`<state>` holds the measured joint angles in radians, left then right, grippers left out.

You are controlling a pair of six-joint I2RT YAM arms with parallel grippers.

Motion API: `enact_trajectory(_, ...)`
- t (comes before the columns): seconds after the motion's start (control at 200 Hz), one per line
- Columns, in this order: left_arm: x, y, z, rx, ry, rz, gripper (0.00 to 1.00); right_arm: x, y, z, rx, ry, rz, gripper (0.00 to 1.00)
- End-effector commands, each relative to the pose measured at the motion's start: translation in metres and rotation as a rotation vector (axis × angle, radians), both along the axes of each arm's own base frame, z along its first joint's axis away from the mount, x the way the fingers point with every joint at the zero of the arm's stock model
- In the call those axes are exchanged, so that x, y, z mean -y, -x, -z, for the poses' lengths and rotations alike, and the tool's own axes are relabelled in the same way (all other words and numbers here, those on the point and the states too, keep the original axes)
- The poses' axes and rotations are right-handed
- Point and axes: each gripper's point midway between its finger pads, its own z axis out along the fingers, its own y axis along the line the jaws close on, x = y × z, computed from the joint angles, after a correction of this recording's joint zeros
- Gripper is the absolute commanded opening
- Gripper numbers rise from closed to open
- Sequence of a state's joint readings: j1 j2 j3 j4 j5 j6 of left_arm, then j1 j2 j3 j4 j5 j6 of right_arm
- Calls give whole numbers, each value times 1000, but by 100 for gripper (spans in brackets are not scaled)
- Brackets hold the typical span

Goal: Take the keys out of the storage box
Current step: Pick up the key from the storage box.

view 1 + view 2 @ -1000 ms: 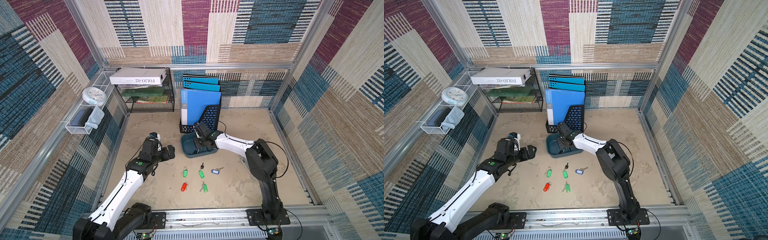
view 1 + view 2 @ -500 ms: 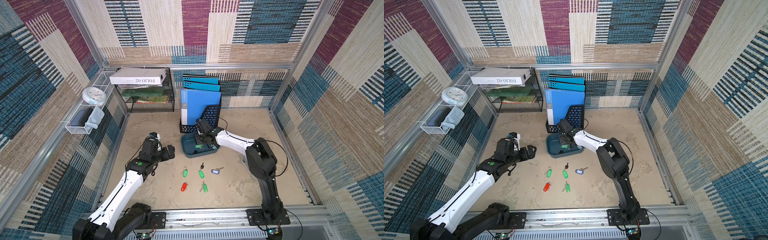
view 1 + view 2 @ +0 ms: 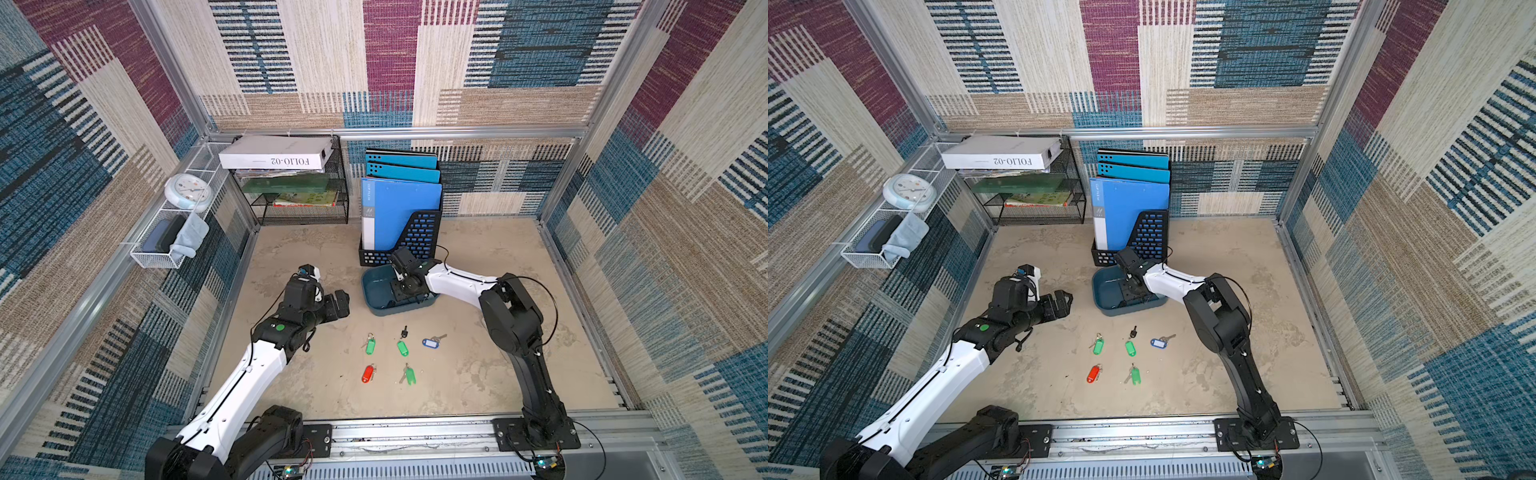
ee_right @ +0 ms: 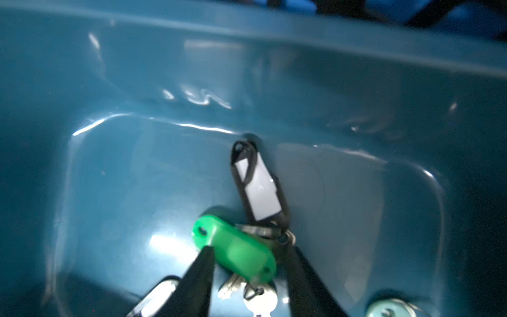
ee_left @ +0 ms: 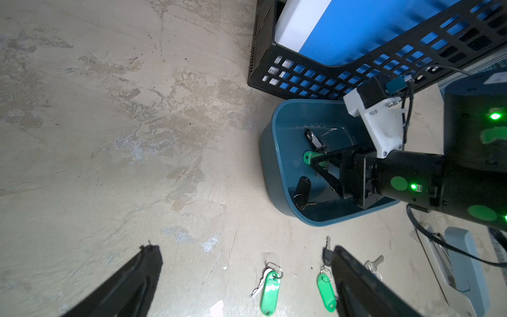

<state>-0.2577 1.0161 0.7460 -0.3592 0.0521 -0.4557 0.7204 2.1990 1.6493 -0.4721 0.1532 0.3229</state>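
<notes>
Even light is filling both top views crisply, while the right wrist view is showing dim and blurred, with white glare streaking the storage box (image 4: 153,71) wall.

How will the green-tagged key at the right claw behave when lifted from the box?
The green tag looks stiff and glossy, so it may slip. Its keys sit on a ring, so they'll probably dangle. The black tag overlaps that ring and may drag along.

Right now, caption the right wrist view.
Jaws of the right gripper straddle a green-tagged key in the teal storage box.
</notes>
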Motion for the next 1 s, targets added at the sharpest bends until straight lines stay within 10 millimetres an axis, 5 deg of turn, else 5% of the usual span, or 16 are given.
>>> enact_trajectory(0.0, -1, -1, -1, 10, -10, 3, 99, 5, -2, 2, 8, 22, 23, 27)
enact_trajectory(0.22, -2, -2, -2, 13, -13, -1, 99, 0, -11, -15, 51, 3, 24, 4)
enact_trajectory(0.526, -1, 0, -3, 16, -6, 6, 99, -2, -15, -54, 122, -35, 1, 0)
enact_trajectory(0.997, 0, 1, -3, 17, -1, 9, 99, 10, -27, -32, 127, 50, 40, 3)
